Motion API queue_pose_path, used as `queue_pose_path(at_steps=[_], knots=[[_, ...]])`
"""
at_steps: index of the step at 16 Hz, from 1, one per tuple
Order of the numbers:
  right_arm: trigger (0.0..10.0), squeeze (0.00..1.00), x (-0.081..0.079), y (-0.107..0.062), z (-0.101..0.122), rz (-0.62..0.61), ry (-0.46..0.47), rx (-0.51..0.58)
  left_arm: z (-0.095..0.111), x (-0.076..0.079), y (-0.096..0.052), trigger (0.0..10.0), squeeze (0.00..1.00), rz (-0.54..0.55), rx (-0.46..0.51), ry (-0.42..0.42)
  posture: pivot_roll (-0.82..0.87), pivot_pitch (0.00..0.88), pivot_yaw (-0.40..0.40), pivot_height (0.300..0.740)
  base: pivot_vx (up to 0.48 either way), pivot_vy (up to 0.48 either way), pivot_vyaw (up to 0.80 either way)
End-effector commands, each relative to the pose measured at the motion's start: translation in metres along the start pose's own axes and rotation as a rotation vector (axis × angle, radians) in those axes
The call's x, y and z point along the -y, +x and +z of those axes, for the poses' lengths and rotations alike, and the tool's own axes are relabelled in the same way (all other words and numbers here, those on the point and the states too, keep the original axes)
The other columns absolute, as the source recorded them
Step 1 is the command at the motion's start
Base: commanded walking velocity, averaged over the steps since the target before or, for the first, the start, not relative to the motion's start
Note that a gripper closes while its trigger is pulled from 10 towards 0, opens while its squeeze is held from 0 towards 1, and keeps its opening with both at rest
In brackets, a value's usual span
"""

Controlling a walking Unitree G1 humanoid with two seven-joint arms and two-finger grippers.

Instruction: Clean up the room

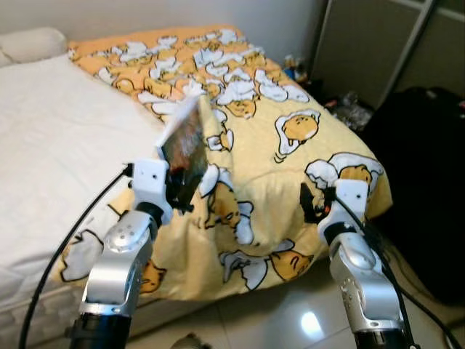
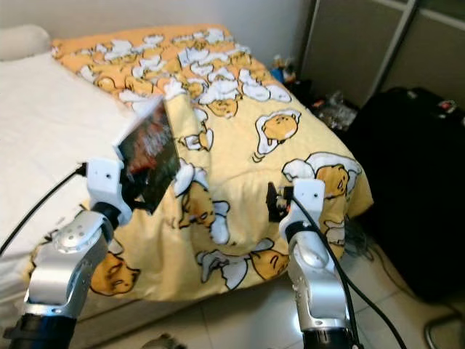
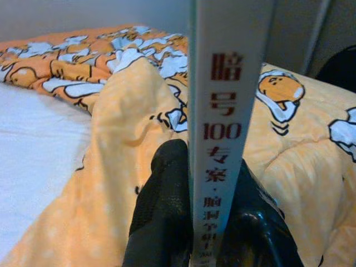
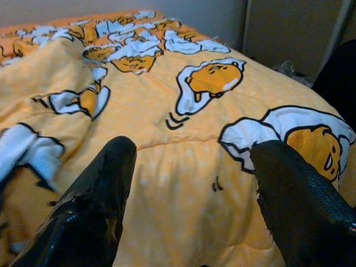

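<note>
A book (image 1: 185, 149) with a dark cover and a white spine (image 3: 222, 139) stands upright above the bed, and my left gripper (image 1: 182, 190) is shut on its lower edge. In the left wrist view both black fingers (image 3: 161, 217) press the spine from either side. My right gripper (image 4: 192, 167) is open, its fingers (image 4: 105, 189) spread wide over the yellow cartoon-egg blanket (image 1: 290, 145) near the bed's foot corner. The right arm (image 1: 349, 247) is raised beside the blanket's edge.
White sheet (image 1: 51, 138) covers the bed's left side, with a pillow (image 1: 29, 43) at the back. A large black bag (image 1: 425, 167) stands to the right on the tiled floor (image 1: 276, 320). Small clutter (image 1: 352, 109) lies by the far wall and cupboard (image 1: 378, 43).
</note>
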State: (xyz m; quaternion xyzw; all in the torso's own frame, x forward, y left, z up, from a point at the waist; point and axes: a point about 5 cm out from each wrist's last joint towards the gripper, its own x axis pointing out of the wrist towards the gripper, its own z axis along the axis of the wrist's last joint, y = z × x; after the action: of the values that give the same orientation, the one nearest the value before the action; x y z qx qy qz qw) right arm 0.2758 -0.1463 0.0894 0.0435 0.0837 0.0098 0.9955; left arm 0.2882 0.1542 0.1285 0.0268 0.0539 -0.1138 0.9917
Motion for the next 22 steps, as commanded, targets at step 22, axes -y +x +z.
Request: queue_pose_path(at_steps=[22], knots=[[10.0,0.00,-0.0086,0.0037,0.0028,0.024,-0.004,0.017,0.0133,-0.0075,0.0001,10.0,0.00,0.005,0.038,-0.034,0.00,0.000,0.024,0.740,0.000,0.341,0.00]])
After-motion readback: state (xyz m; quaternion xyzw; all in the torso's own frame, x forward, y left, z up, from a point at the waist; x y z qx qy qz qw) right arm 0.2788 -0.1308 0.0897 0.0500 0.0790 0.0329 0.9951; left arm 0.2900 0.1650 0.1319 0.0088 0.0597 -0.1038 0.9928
